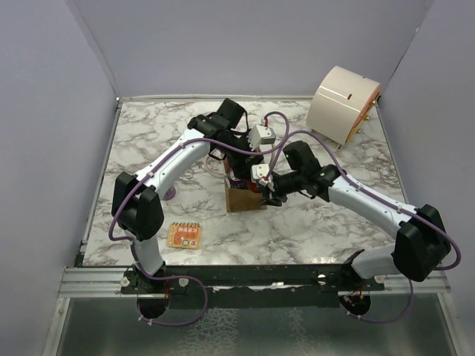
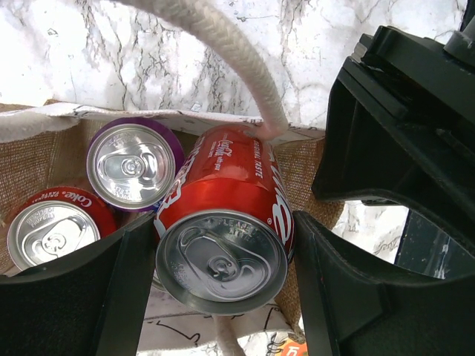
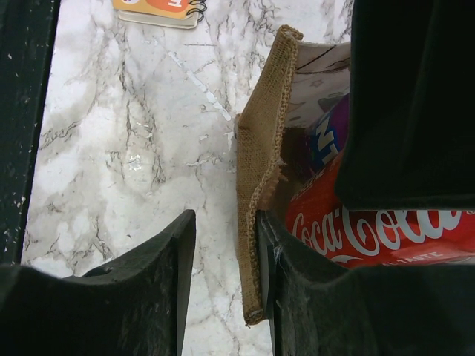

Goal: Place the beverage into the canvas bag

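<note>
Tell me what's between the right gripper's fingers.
The bag's burlap wall stands between the right gripper's fingers, one inside, one outside; the right wrist view shows it.

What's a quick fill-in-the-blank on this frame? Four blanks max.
1. Counting the red cola can held in the left jaws, the bag shows ____ cans.
2. The upright can between the held one and the other red can is ____.
3. The bag's burlap wall runs between the jaws of the ____ arm.
4. The orange notebook lies on the table nearer the ____ arm's base.

Missing words: three; purple; right; left.
</note>
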